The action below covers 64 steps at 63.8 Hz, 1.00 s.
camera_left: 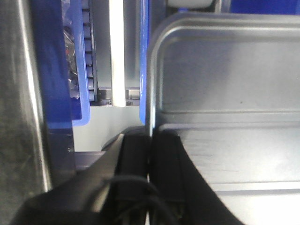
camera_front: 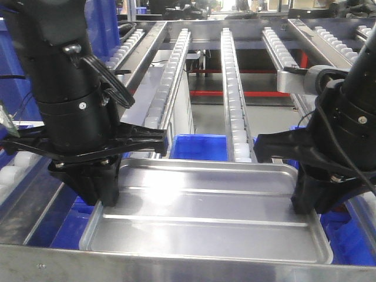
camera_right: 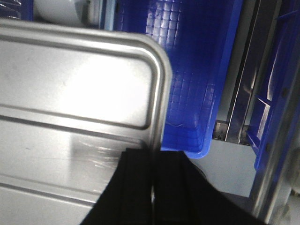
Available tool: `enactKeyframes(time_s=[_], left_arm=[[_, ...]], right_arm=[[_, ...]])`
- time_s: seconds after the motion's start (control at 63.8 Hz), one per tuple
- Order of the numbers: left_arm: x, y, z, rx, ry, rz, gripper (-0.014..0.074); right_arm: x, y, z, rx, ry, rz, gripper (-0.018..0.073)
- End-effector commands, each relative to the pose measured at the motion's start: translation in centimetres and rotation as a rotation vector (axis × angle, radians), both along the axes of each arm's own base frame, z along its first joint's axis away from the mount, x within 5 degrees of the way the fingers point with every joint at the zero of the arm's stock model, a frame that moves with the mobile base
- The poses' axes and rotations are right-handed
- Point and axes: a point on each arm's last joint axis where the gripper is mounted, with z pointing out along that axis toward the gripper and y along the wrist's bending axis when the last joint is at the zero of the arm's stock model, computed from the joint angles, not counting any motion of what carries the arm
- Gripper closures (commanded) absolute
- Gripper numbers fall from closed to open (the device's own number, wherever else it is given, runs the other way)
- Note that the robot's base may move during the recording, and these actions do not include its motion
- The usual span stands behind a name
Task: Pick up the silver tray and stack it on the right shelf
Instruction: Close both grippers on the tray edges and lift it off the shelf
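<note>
silver tray [camera_front: 205, 217] is just behind front bar [camera_front: 176, 267] of right shelf [camera_front: 235, 88]; left fingers [camera_left: 133, 178] and right fingers [camera_right: 138, 187] each pinch an end rim; thin grip; uneven motion could slip one rim, tilting tray.

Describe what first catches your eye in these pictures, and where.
A shiny tray fills the near centre. The left gripper and right gripper clamp its short ends, jaws shut on the rim. Behind it sit a blue bin and white roller rails.
</note>
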Motion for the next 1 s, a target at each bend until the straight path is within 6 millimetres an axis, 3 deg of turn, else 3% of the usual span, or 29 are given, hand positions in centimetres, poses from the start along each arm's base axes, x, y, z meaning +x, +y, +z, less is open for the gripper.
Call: enactKeyframes(time_s=[0.0, 0.11, 0.314, 0.565, 0.784, 0.988], left_arm=[[0.1, -0.1, 2.5, -0.017, -0.047, -0.006, 0.0690], [0.2, -0.1, 4.4, -0.021, -0.076, -0.008, 0.0690], [-0.3, 0.1, 10.3, -0.064, -0.210, -0.034, 0.0690], [-3.1, -0.1, 17.6, -0.100, -0.373, -0.098, 0.0690], [-4.8, -0.7, 21.9, -0.132, -0.456, -0.138, 0.0690], [-5.1, -0.8, 22.1, -0.100, -0.461, -0.146, 0.0690]], right_arm=[[-0.4, -0.4, 1.8, -0.024, -0.046, 0.044, 0.0502], [-1.0, -0.9, 3.9, -0.043, -0.091, 0.064, 0.0502], [-1.9, -2.0, 9.6, -0.098, -0.186, 0.080, 0.0502], [-4.0, -3.2, 16.2, -0.033, -0.352, 0.051, 0.0502], [-5.8, -4.1, 18.4, -0.001, -0.425, 0.040, 0.0502], [-6.2, -4.3, 18.6, -0.001, -0.425, 0.038, 0.0502]])
